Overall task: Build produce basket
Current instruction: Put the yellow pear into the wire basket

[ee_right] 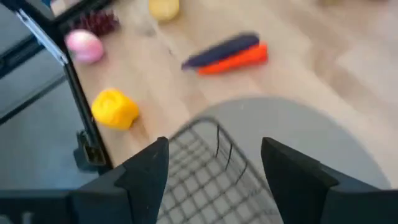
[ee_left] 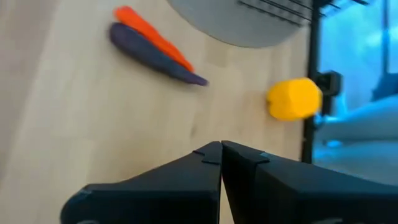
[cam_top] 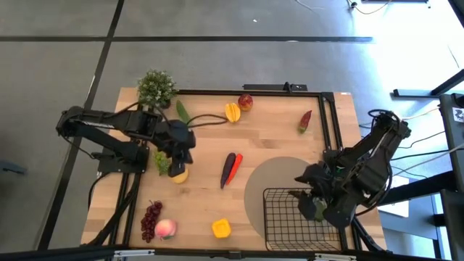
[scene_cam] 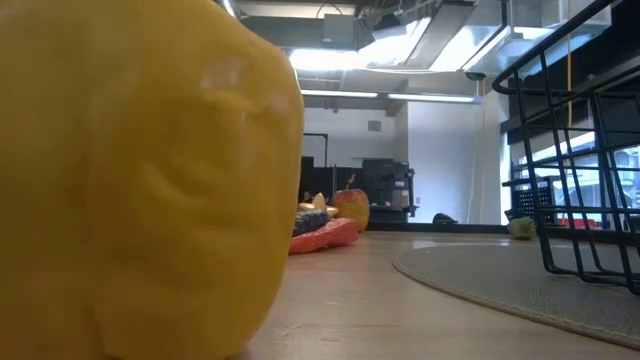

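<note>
The black wire basket (cam_top: 290, 217) stands on a grey round mat (cam_top: 279, 174) at the near right. My right gripper (ee_right: 214, 163) is open high above the basket, well clear of it. My left gripper (ee_left: 221, 149) is shut and empty above the table, just beyond a lemon (cam_top: 178, 174) and green grapes (cam_top: 161, 161). A purple and an orange long vegetable (cam_top: 230, 168) lie mid-table. The yellow pepper (cam_top: 221, 229), peach (cam_top: 166, 229) and purple grapes (cam_top: 151, 216) lie near the front edge.
An apple (cam_top: 246, 102), a yellow mango (cam_top: 232, 112), a cucumber (cam_top: 183, 111) and a red chili (cam_top: 305, 121) lie along the far side. A potted plant (cam_top: 156, 87) stands at the far left corner. A black rail (cam_top: 330, 123) frames the table's right edge.
</note>
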`<state>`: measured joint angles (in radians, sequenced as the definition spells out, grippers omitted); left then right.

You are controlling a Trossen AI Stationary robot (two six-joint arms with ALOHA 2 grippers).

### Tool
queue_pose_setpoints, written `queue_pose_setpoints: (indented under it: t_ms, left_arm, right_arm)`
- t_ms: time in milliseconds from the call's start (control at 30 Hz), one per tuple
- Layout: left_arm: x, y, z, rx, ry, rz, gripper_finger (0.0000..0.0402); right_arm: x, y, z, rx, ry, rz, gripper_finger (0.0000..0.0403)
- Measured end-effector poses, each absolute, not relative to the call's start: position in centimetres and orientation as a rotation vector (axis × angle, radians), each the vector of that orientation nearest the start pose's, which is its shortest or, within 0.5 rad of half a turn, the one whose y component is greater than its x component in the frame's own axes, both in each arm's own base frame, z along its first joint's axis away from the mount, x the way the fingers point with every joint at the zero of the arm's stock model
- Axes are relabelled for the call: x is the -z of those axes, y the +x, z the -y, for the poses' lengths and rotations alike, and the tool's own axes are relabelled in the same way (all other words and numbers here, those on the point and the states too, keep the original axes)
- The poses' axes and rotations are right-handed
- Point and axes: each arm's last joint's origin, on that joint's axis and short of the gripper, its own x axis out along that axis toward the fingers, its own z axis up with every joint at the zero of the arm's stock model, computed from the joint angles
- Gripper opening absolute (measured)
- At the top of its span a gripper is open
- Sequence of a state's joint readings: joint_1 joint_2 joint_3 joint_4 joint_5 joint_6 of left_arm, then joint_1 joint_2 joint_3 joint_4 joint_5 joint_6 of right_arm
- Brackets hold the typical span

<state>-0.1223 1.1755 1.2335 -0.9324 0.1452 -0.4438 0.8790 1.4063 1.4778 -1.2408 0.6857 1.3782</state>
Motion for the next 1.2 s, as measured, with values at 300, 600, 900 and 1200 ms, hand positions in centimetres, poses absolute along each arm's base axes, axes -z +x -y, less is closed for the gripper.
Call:
queue_pose_setpoints:
  t_ms: [300, 600, 900, 1200]
  left_arm:
    - [-34.8, 21.6, 5.0, 0.123, -0.429, -0.936, 0.0000]
    - [-34.2, 22.1, 6.0, 0.025, -0.593, -0.984, 0.0000]
    - [-33.4, 22.7, 6.5, 0.005, -0.664, -1.045, 0.0000]
    - [-33.0, 21.9, 6.3, -0.150, -0.850, -1.139, 0.0000]
  right_arm:
    - [-36.0, 18.0, -18.2, 0.348, 0.420, -0.723, 0.0244]
    - [-36.0, 19.5, -16.6, 0.428, 0.452, -0.707, 0.0244]
    - [-35.9, 20.7, -15.0, 0.490, 0.419, -0.710, 0.0244]
    - [-35.9, 22.6, -12.3, 0.506, 0.399, -0.778, 0.0244]
